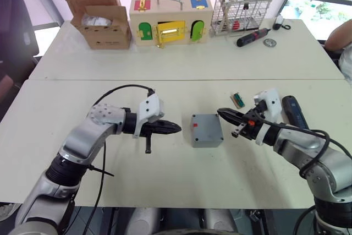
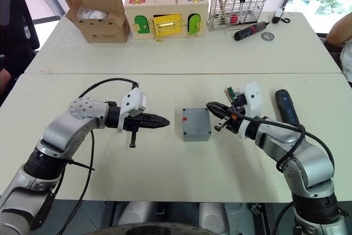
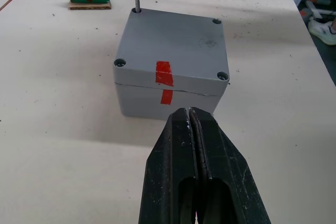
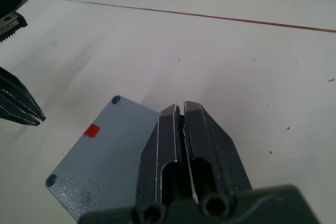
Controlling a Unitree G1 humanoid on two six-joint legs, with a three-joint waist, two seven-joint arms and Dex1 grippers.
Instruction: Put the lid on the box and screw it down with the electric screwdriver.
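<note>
Closest to the head camera, both arms reach in over the white surface (image 1: 165,191) toward its middle. Between them sits the box (image 1: 207,130), and the lid (image 3: 173,45) is already on it, square with the walls, a strip of red tape (image 3: 164,73) running across the seam from lid to side. The left pincer (image 1: 175,129) hangs just beside the box on the robot's left, its two black fingers pressed together and holding nothing. The right pincer (image 1: 223,114) comes in from the other side with its tip at the box's far right corner; its fingers are closed on a screw.

So the first half of the job looks done. The second half does not: the electric screwdriver (image 1: 294,111) lies flat on the surface behind the right forearm, gripped by neither arm. In the left wrist view a screw (image 3: 136,2) stands proud at one far corner while the other three corner holes show no clear screw heads; whether there are screws in those, and tight, I cannot tell. Left to do, in my judgement: put in any screws still missing, pick up the driver and run the screws down.
</note>
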